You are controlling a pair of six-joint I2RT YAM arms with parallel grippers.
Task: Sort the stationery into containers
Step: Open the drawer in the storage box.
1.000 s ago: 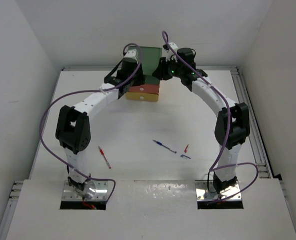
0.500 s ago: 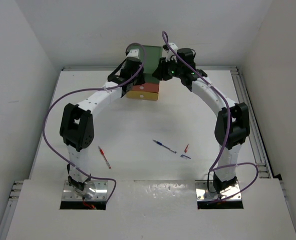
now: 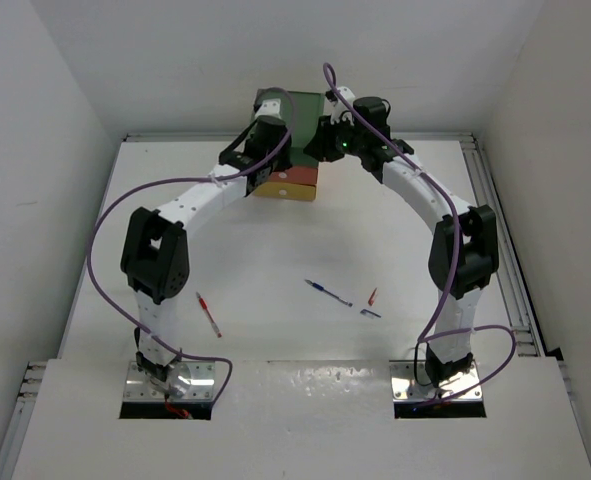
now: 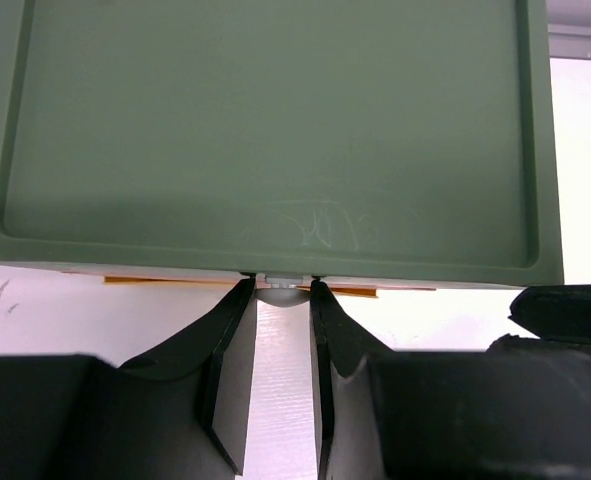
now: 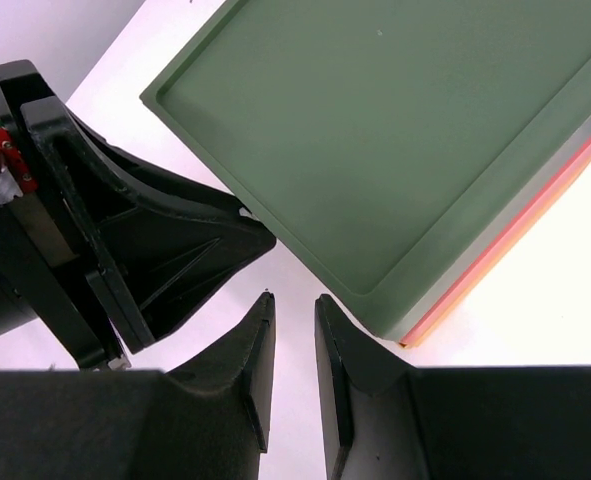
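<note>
Reaches far forward with the left arm (image 3: 190,205), elbow pushed out to the left and forearm angling inward toward the middle. Mirrors that with the right arm (image 3: 430,195), elbow out to the right, making an arch with the two wrists close together at the far end. Points the left gripper (image 4: 281,288) straight ahead, dark fingers (image 4: 230,350) set at a narrow gap and pinching, as far as can be told, a small white knob (image 4: 283,294). Holds the right gripper (image 5: 293,300) just beside the left one, slightly parted, with nothing between the tips.
</note>
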